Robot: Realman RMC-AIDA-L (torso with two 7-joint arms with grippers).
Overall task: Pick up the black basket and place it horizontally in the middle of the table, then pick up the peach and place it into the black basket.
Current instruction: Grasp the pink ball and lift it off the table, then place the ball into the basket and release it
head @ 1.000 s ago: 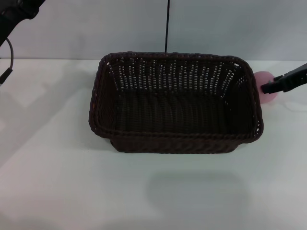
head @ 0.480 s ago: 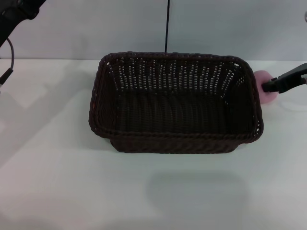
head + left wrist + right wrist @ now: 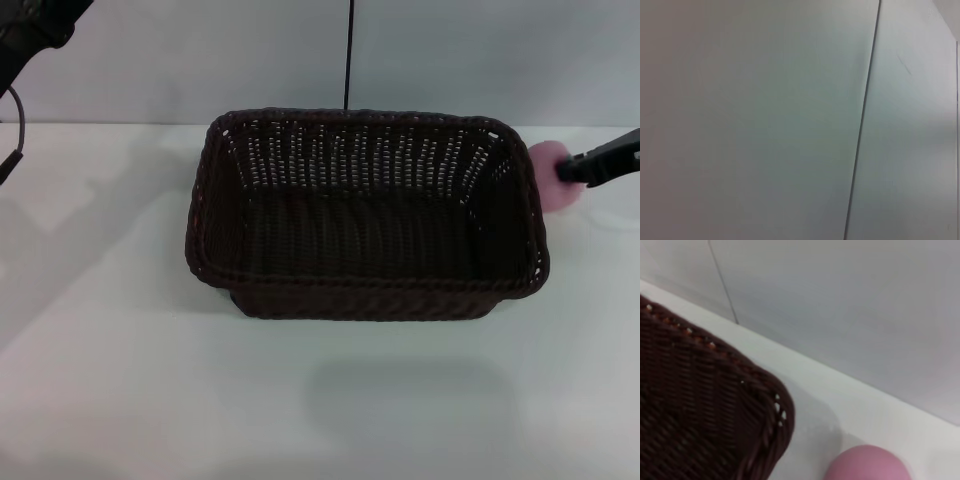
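Reaching in from the right edge, the right gripper [image 3: 570, 170] is at the peach [image 3: 553, 188] beside the black basket [image 3: 365, 215].

Lying lengthwise across the middle of the white worktop [image 3: 120, 380], the basket sits open side up with nothing visible inside. The peach rests on the worktop just beside the basket's right end, partly hidden behind the braided rim in the head view; the right wrist view shows the pink fruit [image 3: 867, 465] near the basket's rounded corner [image 3: 765, 405]. The right gripper's fingers are closing on the peach. The left arm [image 3: 30, 30] is raised at the upper left corner, well apart from the basket, its wrist camera facing only a plain wall [image 3: 765, 120] with a dark seam [image 3: 862, 120].
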